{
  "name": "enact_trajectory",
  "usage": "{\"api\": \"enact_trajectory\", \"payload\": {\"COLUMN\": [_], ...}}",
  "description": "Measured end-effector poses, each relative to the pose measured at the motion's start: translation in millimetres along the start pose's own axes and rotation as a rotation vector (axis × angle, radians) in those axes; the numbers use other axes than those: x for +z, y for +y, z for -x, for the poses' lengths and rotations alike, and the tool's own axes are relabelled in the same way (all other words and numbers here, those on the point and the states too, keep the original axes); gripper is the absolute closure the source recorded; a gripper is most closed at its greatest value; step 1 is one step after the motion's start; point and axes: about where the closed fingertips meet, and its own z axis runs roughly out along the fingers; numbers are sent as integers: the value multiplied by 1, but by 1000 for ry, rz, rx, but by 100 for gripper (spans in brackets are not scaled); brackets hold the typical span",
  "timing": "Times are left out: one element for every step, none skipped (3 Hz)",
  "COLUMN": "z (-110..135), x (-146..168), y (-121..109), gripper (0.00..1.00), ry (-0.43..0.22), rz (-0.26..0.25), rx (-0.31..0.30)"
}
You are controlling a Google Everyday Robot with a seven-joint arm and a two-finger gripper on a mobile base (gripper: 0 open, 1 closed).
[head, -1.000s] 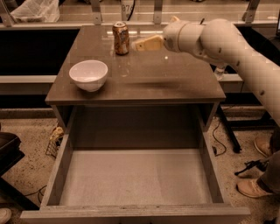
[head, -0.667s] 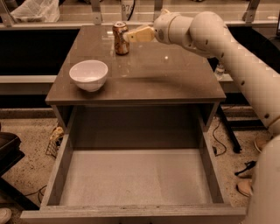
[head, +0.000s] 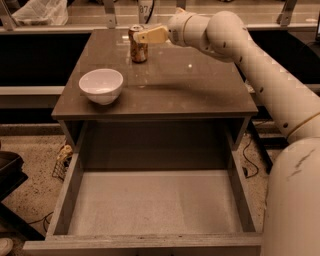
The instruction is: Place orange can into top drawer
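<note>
The orange can point(head: 139, 50) stands upright at the back of the cabinet top, left of centre. My gripper point(head: 138, 35) has reached in from the right at the height of the can's upper part. It is open, with one pale finger point(head: 150, 35) across the near side of the can's rim; the other finger is hidden behind the can. The top drawer point(head: 150, 205) is pulled fully out below the cabinet top, and its pale speckled floor is bare.
A white bowl point(head: 101, 85) sits on the left of the cabinet top point(head: 200, 85). My arm point(head: 250, 55) spans the right side above the top. A white plastic bag point(head: 40, 11) lies at the back left.
My gripper has moved left across the back of the cabinet top and now reaches the can's upper part. The can, bowl and drawer have not moved.
</note>
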Motion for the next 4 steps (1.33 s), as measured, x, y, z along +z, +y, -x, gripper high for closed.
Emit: {"api": "enact_trajectory", "payload": {"z": [-9,-26,-42,-55], "x": [22,57,80,95], "y": [0,-4,-8,-10], "gripper": [0,0,0,0], "ry": [23,58,83,90], "rz": [-8,-20,-38,-46], "rx": [8,11,18,44]}}
